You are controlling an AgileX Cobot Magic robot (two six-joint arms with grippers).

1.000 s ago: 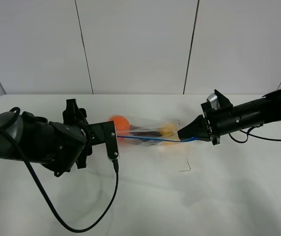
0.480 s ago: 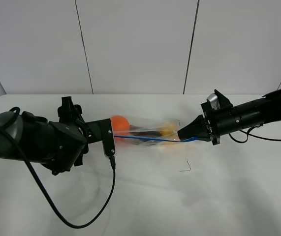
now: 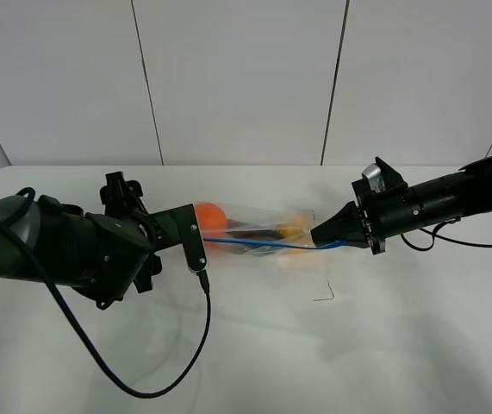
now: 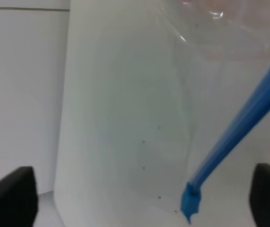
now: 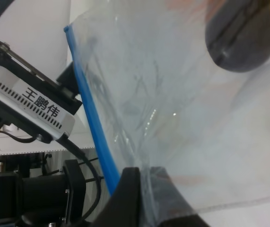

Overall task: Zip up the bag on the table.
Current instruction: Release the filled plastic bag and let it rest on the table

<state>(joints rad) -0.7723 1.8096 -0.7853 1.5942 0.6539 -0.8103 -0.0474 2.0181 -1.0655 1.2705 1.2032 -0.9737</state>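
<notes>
The clear bag (image 3: 258, 231) is stretched between my two grippers above the white table (image 3: 314, 345). An orange ball (image 3: 211, 216), a dark oblong item (image 3: 252, 233) and a yellow fruit (image 3: 295, 228) show through it. Its blue zipper strip (image 3: 263, 245) runs along the near edge. My right gripper (image 3: 321, 237) is shut on the bag's right corner beside the strip (image 5: 94, 142). My left gripper (image 3: 199, 246) is at the bag's left end. In the left wrist view it (image 4: 139, 198) is open, with the zipper's end (image 4: 191, 202) between its fingers, touching neither.
The left arm's black cable (image 3: 142, 390) loops over the table's front left. A small dark mark (image 3: 325, 293) lies on the table in front of the bag. White wall panels stand behind the table's far edge.
My left gripper shifted slightly left and then back right at the bag's left end, and its cable swung. The right gripper and the bag have stayed in place.
</notes>
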